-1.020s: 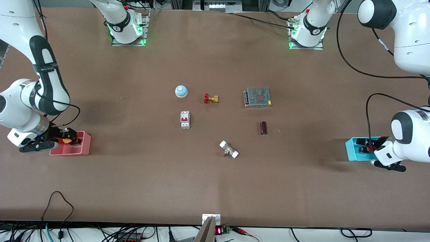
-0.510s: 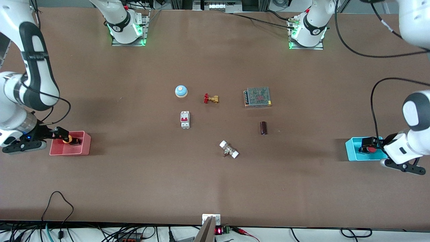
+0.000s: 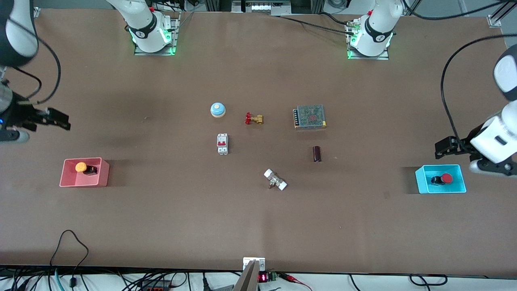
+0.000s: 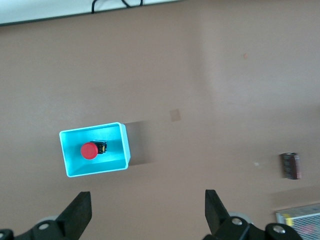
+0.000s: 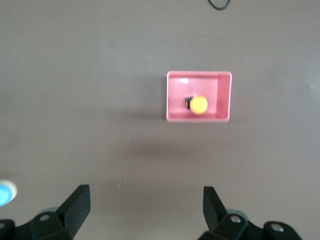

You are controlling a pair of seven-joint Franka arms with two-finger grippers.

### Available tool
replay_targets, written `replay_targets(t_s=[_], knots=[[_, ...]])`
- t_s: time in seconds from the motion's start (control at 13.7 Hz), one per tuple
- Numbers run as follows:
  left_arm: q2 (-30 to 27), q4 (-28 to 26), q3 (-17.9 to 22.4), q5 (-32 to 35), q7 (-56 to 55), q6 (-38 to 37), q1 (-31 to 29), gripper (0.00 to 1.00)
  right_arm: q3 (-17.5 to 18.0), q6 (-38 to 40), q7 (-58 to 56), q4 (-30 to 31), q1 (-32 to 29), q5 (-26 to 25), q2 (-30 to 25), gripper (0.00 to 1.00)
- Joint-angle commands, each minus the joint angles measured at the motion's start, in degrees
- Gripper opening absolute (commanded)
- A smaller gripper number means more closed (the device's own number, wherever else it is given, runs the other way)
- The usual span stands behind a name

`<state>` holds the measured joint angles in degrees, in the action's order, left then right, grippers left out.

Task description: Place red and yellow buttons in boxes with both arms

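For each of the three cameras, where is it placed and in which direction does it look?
Front view: high, across the table from the robots, looking down at it; both bases and arms show, with the right gripper and left gripper in the air.
Left wrist view: on the left arm, looking down at the cyan box holding the red button; the left gripper's open fingers show.
Right wrist view: on the right arm, looking down at the pink box holding the yellow button; its open fingers show.
Shared: the front view also shows both boxes and buttons.

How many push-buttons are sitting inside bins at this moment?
2. The yellow button lies in the pink bin at the right arm's end; the red button lies in the cyan bin at the left arm's end.
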<state>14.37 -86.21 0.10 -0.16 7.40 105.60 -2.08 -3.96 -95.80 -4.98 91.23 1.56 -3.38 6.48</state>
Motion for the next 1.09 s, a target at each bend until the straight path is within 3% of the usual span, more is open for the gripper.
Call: replay_targets(t_s=[0.0, 0.22, 0.44, 1.02], knots=[[-5.40, -2.82, 1.65, -5.71, -2.81, -2.40, 0.23, 1.00, 1.68, 3.87, 1.99, -2.90, -0.24, -0.84, -1.46, 1.00], [-6.82, -3.09, 1.57, -5.03, -7.39, -6.54, 1.63, 1.00, 2.47, 4.65, 3.22, -0.97, -0.33, -0.22, -4.19, 1.00], [-8.56, -5.63, 1.22, -3.62, -8.19, -6.90, 2.17, 1.00, 2.56, 5.10, 2.96, -0.70, -0.06, -0.13, -4.28, 1.00], [-9.19, -4.93, -0.44, -2.04, -8.81, -4.27, -0.02, 1.00, 2.56, 8.35, 6.65, -0.88, 1.52, -0.13, -4.72, 1.00]])
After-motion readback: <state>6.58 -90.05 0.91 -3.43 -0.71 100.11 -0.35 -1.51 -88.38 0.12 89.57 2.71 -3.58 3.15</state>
